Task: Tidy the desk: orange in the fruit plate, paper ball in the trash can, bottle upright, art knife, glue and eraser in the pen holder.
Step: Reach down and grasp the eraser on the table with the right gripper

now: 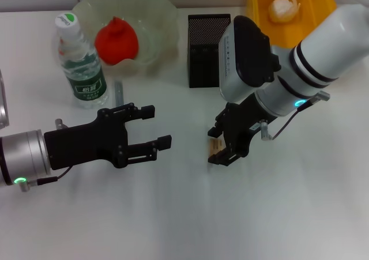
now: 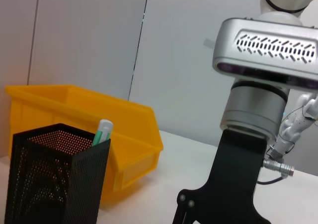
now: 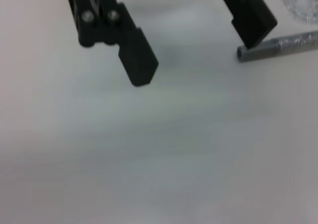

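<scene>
Right arm: reaches in from the far right, wrist bent down over the table's middle
Right gripper [image 1: 222, 151]: part open around the eraser [image 1: 215, 148], not gripping it, just above the table [image 1: 277, 214]
Pen holder [image 1: 207, 49]: upright, beyond the right gripper, apart from it
Left gripper [image 1: 155, 127]: level over the table at left, fingers released, holding nothing
Bottle [image 1: 81, 61]: upright beside the fruit plate [image 1: 155, 15]

Looks like a lab or office test bench: plain white worktop [image 1: 184, 214], bare pale panelled wall [image 2: 89, 35] behind, desk clutter staged on it, such as mesh pen holder [image 1: 206, 52] and yellow bin [image 2: 124, 134].
</scene>
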Robot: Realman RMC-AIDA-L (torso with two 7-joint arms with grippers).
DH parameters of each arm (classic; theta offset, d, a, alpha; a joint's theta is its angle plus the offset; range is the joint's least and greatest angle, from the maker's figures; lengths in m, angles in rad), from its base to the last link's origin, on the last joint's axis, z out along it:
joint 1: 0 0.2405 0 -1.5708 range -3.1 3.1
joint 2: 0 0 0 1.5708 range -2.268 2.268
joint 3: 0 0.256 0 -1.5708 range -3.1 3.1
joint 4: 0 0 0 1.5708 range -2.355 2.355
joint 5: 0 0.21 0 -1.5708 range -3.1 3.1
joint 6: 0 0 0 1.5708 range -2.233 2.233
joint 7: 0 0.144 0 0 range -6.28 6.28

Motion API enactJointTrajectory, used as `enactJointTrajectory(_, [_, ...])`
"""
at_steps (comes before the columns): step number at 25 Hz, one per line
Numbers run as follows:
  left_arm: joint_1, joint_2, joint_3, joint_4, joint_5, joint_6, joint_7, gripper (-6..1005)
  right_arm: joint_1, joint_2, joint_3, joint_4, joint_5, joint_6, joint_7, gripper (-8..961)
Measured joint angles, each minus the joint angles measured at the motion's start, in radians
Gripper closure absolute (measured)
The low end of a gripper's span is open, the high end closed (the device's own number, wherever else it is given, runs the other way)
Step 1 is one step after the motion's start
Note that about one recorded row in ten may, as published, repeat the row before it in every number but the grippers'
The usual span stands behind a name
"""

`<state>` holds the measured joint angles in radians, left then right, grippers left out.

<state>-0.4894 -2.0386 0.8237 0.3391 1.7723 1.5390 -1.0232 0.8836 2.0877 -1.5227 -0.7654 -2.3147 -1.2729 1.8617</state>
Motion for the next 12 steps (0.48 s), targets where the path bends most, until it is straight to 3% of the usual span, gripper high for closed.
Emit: enactJointTrajectory(12, [0.001, 0.000, 0.000, 0.000, -0.001, 0.003, 0.003, 215, 0.007, 0.000, -0.008, 0.009, 0.000, 0.010, 0.000, 395])
